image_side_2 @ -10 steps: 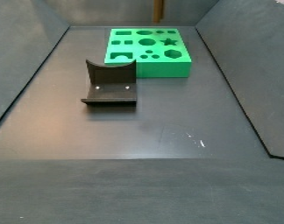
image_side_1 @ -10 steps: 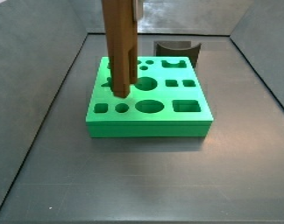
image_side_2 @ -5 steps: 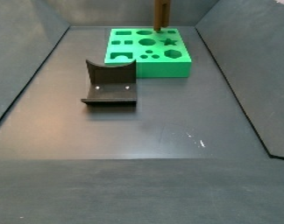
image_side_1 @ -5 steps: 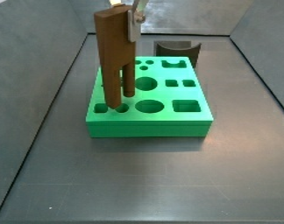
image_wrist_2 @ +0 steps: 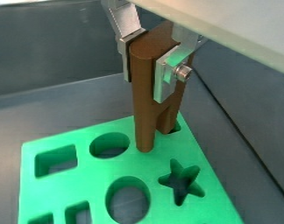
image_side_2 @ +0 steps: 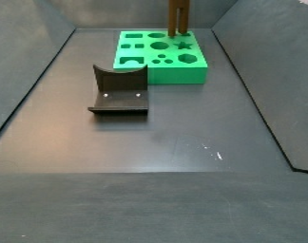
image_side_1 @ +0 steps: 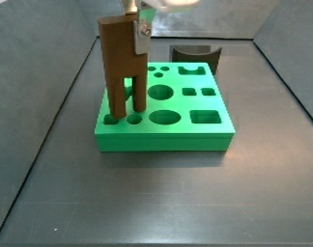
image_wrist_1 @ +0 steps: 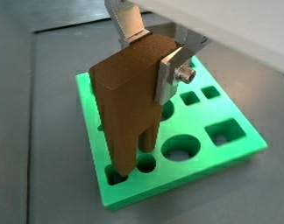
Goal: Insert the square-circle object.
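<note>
The gripper is cut off by the frame edge in both wrist views; only its silver fingers and part of its white body show. In a side view the gripper runs out of frame above. The wooden piece is cropped at its upper end in a side view. Its prong tips, over the green block, are too small there to tell whether they sit in the holes. The fixture is partly hidden behind the block.
</note>
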Tool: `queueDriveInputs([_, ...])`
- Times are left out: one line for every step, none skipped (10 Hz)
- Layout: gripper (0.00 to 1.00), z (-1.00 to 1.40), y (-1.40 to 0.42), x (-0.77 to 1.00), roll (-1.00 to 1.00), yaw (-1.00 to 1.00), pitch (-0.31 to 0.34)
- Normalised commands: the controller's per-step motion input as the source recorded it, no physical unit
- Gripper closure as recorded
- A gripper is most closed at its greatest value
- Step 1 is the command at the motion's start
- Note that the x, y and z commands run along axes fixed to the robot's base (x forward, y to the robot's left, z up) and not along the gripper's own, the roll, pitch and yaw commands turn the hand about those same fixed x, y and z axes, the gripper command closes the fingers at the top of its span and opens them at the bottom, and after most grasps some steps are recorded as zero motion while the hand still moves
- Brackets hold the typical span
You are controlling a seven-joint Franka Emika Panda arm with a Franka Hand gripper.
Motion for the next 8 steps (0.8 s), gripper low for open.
queueDriveInputs([1.00,0.08,-0.16,0.00,0.00,-0.95,0.000])
queueDriveInputs([1.00,0.01,-0.16,0.00,0.00,-0.97,0.000])
queueDriveInputs([1.00,0.00,-0.18,0.00,0.00,-0.97,0.000])
queueDriveInputs([1.00,-0.05,-0.26,0.00,0.00,-0.92,0.000])
queueDriveInputs([1.00,-0.13,-0.17,-0.01,0.00,-0.59,-0.029])
queueDriveInputs([1.00,-0.19,-0.11,-0.02,0.02,-0.46,-0.017])
queueDriveInputs([1.00,-0.10,-0.02,0.00,0.11,-0.21,-0.003])
queueDriveInputs([1.00,-0.17,0.00,0.00,0.01,0.00,0.000])
